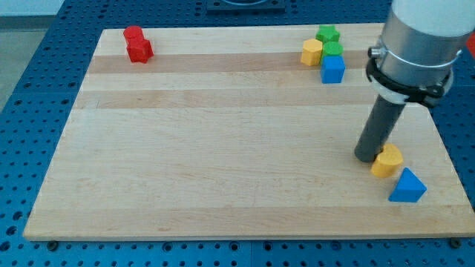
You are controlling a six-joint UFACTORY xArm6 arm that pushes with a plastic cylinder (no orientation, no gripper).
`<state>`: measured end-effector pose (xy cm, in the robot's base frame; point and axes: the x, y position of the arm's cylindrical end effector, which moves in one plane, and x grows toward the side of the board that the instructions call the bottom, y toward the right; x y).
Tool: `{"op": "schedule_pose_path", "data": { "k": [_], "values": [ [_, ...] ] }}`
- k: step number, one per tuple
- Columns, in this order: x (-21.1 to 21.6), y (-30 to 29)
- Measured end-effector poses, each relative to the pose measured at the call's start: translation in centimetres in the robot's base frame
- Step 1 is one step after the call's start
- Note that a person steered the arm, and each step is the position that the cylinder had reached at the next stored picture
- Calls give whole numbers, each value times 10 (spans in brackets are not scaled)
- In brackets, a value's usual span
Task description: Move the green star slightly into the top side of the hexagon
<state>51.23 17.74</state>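
Eight small matte blocks sit on the pale, grained wooden board (223, 133). A green star (327, 34) touches the top of a yellow hexagon (312, 52); just right of the hexagon are a green block (333, 50) and a blue cube (333, 69) — four clustered. Far left of the hexagon, two red blocks (137, 46). Well below it, the rod's tip (367, 156) touches a yellow block (387, 160) beside a blue triangle (407, 186). No fingers — just a smooth dark rod.

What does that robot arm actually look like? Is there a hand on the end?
No hand. The arm is a thick, smooth, silver-grey cylinder ringed by a black clamp band. Below it hangs a plain, straight, dark rod; my tip is its blunt lower end. No cables or markings show.
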Motion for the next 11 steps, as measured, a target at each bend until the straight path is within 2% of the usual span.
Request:
{"op": "schedule_pose_path", "data": {
  "k": [1,2,8,9,11],
  "values": [
    [5,7],
    [-15,6],
    [-280,27],
    [-290,7],
    [-269,-47]
  ]
}}
